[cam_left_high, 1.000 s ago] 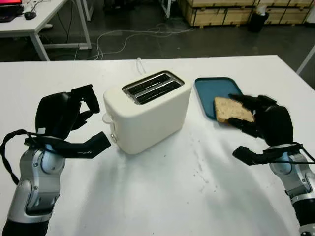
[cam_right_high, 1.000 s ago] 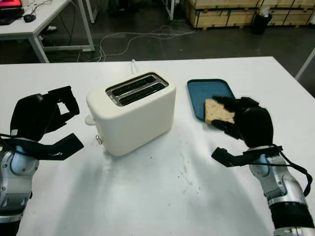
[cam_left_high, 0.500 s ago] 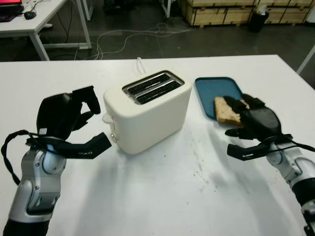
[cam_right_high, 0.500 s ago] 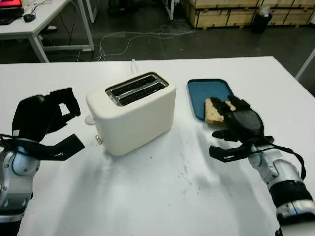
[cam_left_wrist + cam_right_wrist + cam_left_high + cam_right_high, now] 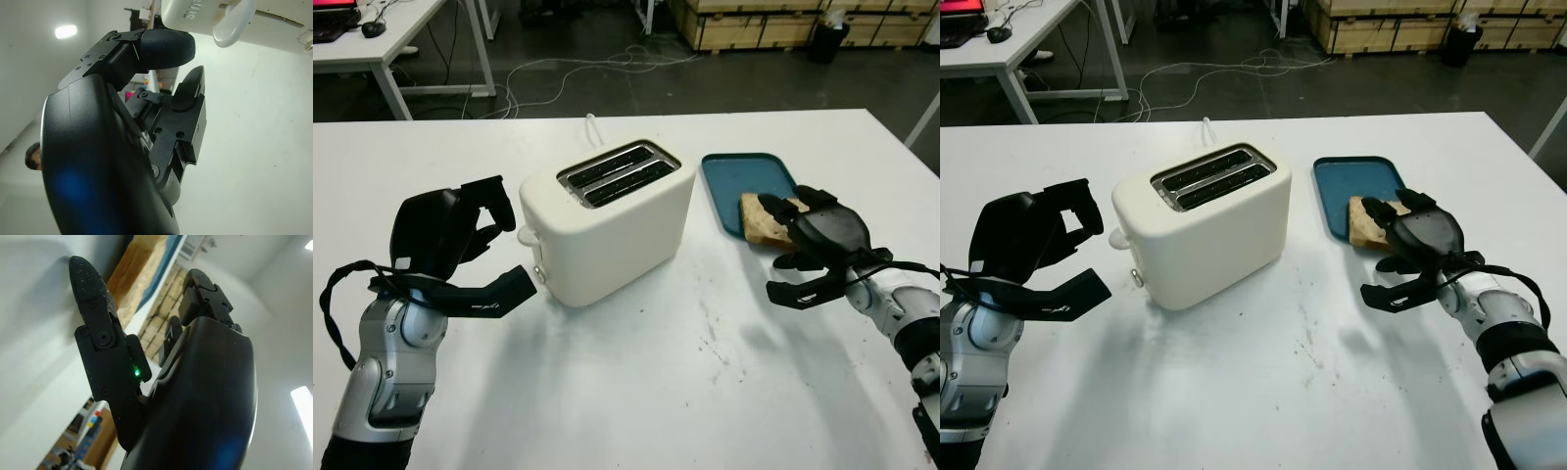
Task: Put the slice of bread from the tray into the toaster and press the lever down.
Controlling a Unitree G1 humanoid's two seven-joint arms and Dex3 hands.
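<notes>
A white two-slot toaster stands mid-table, its slots empty and its white lever knob up on the left end. To its right, a slice of brown bread lies on the near edge of a teal tray. My right hand is open at the bread: its fingers reach over the slice's near side while its thumb is low over the table, apart from the slice. The right wrist view has the bread just past the thumb. My left hand hangs closed, left of the toaster near the lever.
The white table has crumbs in front of the toaster. A white cord runs off behind it. Beyond the far edge are a dark floor, another desk and wooden crates.
My right hand has dropped lower and flattened, its fingers now lying over the bread's near side. The bread, toaster and left hand have barely moved.
</notes>
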